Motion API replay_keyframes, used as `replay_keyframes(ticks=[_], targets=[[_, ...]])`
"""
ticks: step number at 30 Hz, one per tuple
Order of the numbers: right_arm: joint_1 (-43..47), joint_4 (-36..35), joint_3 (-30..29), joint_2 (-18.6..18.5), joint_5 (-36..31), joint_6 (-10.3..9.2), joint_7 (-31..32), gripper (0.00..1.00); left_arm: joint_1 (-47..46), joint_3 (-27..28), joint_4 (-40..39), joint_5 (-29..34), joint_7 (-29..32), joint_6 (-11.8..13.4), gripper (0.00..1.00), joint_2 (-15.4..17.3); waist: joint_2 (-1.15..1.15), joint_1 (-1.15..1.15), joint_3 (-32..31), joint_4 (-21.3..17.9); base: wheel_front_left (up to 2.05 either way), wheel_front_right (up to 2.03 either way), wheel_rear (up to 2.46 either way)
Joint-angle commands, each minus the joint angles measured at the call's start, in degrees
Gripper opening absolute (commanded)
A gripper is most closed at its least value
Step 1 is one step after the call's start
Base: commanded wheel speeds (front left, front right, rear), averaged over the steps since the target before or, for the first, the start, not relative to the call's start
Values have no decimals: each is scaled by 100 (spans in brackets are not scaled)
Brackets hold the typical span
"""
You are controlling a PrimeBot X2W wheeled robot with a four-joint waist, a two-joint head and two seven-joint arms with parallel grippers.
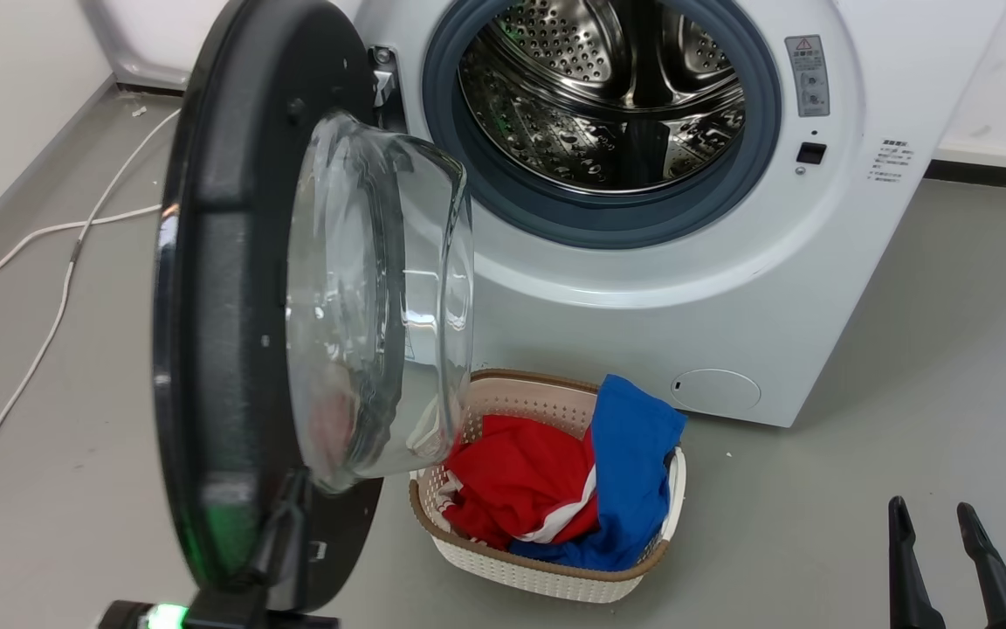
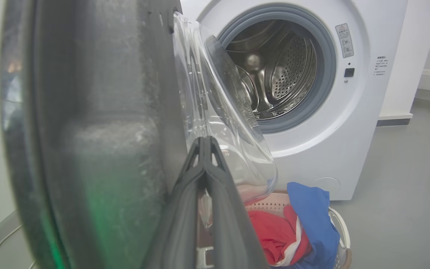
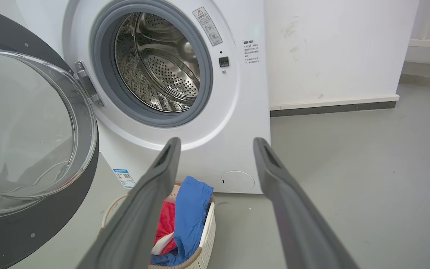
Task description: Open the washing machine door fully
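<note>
The washing machine door (image 1: 223, 262) stands swung out to the left of the white machine (image 1: 730, 288), its glossy black ring edge-on to me and its clear glass bowl (image 1: 381, 297) bulging to the right. The steel drum opening (image 1: 608, 96) is uncovered. My left gripper (image 1: 298, 479) is shut at the door's lower inner face, below the bowl. In the left wrist view the left gripper (image 2: 204, 140) has its tips pressed together, between the door (image 2: 88, 112) and the bowl, nothing held. My right gripper (image 1: 932, 507) hangs open at the lower right, away from the door (image 3: 32, 231); the right gripper (image 3: 217, 144) holds nothing.
A cream laundry basket (image 1: 547, 577) with red and blue clothes sits on the grey floor right under the glass bowl, in front of the machine. A white cable (image 1: 58, 306) runs along the floor at the left. Walls stand at the left and behind the machine.
</note>
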Motion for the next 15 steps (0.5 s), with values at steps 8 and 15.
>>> replay_keyframes(ticks=[8,15], targets=[[17,-2,24,8,19,1,-14,100,-17,635,69,-96,14,-24,0,238,0,0,47,76,0,0,0],[-39,-36,31,8,-19,1,-13,100,-85,1100,192,-201,14,-45,0,348,0,0,124,42,0,0,0]])
